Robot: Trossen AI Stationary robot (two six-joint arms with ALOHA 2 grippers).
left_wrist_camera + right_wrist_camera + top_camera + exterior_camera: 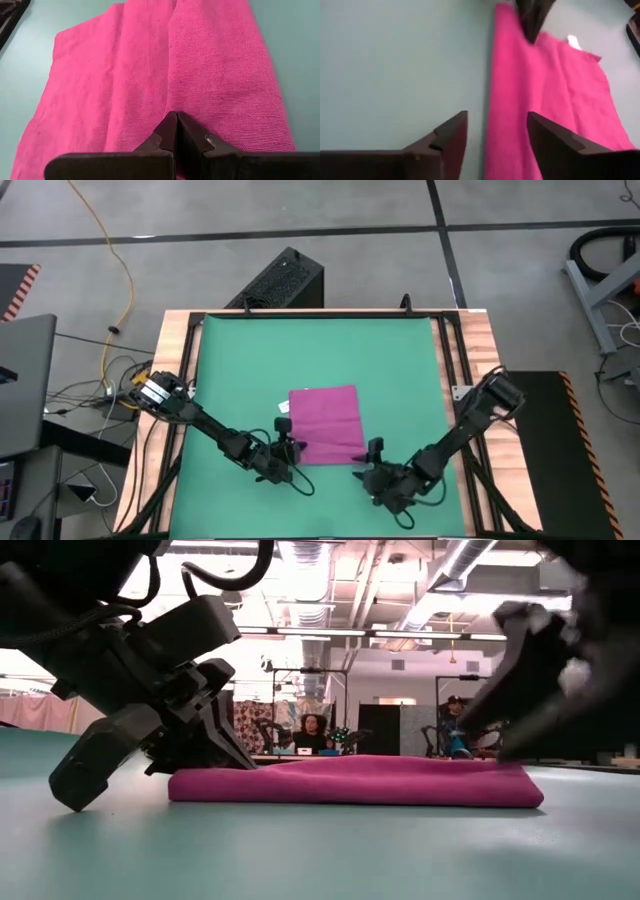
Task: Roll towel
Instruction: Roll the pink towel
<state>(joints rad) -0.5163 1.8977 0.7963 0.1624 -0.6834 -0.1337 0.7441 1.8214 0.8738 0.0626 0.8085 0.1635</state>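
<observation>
Towel [326, 425]: magenta cloth, lying flat near the middle of the green mat [240, 360], toward its near edge; near edge folded over into a thicker band [355, 783]. White tag [284, 407] at the towel's left edge.

Left gripper [290, 448]: at the towel's near-left corner, fingers [176, 131] pressed together, tips resting on the cloth's folded edge.

Right gripper [372, 452]: just off the towel's near-right corner, fingers [454, 134] spread apart, holding nothing; the folded edge lies between them in the wrist view.

Person [312, 732]: seated far beyond the towel, in the room behind.
</observation>
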